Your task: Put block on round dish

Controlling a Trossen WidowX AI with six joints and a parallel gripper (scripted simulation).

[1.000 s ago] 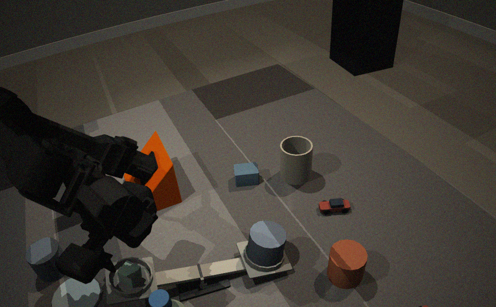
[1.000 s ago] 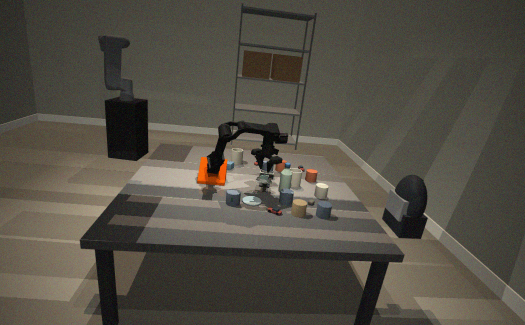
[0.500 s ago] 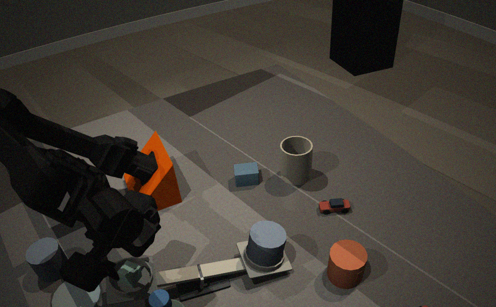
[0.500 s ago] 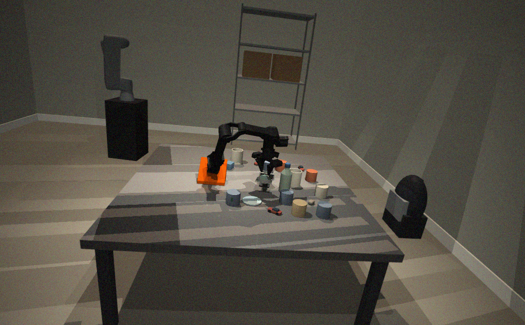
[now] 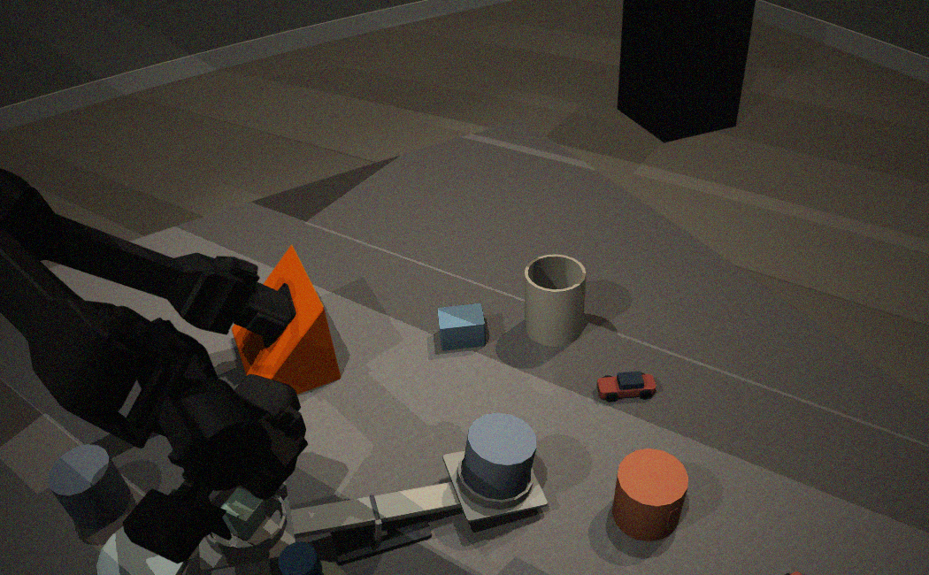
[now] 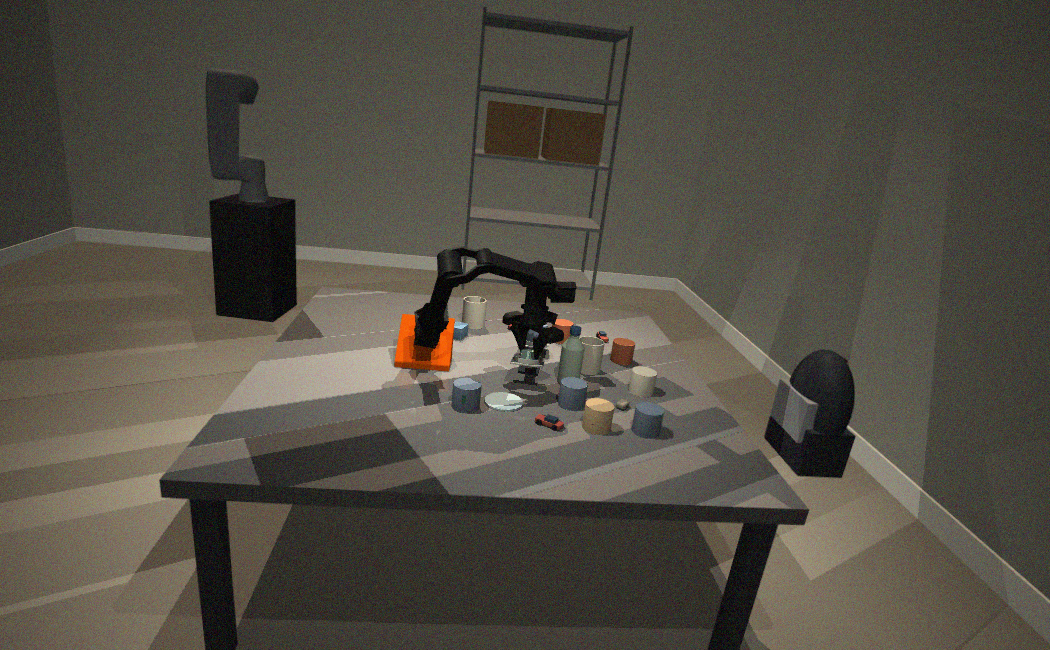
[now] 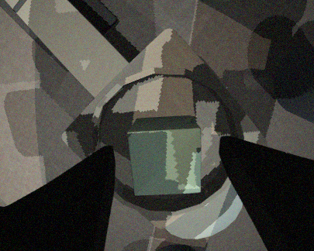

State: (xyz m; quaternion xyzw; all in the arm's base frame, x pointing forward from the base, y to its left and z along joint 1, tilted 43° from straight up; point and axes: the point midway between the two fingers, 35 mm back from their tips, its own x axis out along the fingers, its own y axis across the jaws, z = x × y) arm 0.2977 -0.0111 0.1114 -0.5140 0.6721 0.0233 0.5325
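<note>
A green block (image 5: 243, 512) (image 7: 156, 164) sits uncovered inside the round rim on the near end of the balance (image 5: 410, 502) (image 7: 72, 50). My gripper (image 7: 167, 149) is open and low over that end, with one finger on each side of the block in the wrist view and a gap on both sides. A grey-blue cup (image 5: 500, 456) stands upside down on the other end. A similar cup (image 5: 89, 486) (image 6: 466, 396) stands on the table beside the round dish. The pale dish (image 5: 117, 558) (image 6: 500, 402) (image 7: 206, 225) holds nothing that I can see.
A bottle (image 6: 570, 361) with a blue cap (image 5: 300, 558) stands close to the near end. A red car (image 6: 548, 421) and several cups lie beyond the dish. An orange cylinder (image 5: 648, 496), a beige cup (image 5: 554, 310) and a blue block (image 5: 461, 332) stand farther off.
</note>
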